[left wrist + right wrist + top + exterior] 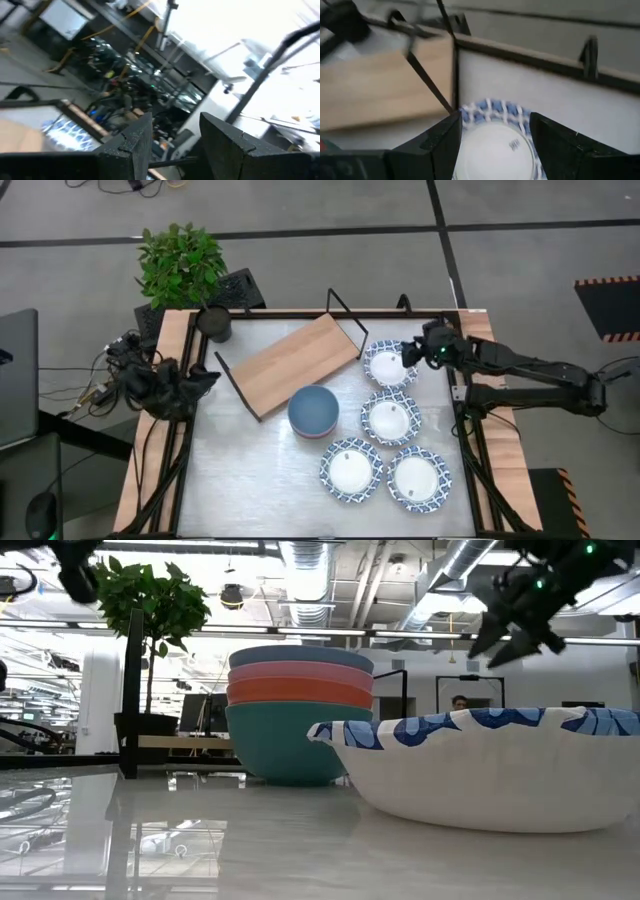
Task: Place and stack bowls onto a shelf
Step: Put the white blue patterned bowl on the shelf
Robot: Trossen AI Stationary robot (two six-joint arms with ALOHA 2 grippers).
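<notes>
Four shallow blue-rimmed bowls lie on the table's right half: the far one (390, 363), the middle one (390, 418) and two near ones (351, 470) (419, 480). The plain bowls stand nested in one stack (313, 410) (300, 715), teal at the bottom, pink-red in the middle, blue on top. The wooden shelf (295, 363) stands askew on its wire legs, left of the far bowl. My right gripper (412, 352) (495, 135) hovers open above the far bowl (492, 147), well clear of it in the low view (510, 625). My left gripper (205, 378) (175, 135) is moving, open, at the table's left edge.
A potted plant (182, 265) stands at the far left corner. The table has a raised black frame (195, 440) along its edges. Bare tabletop lies at the near left (250, 480).
</notes>
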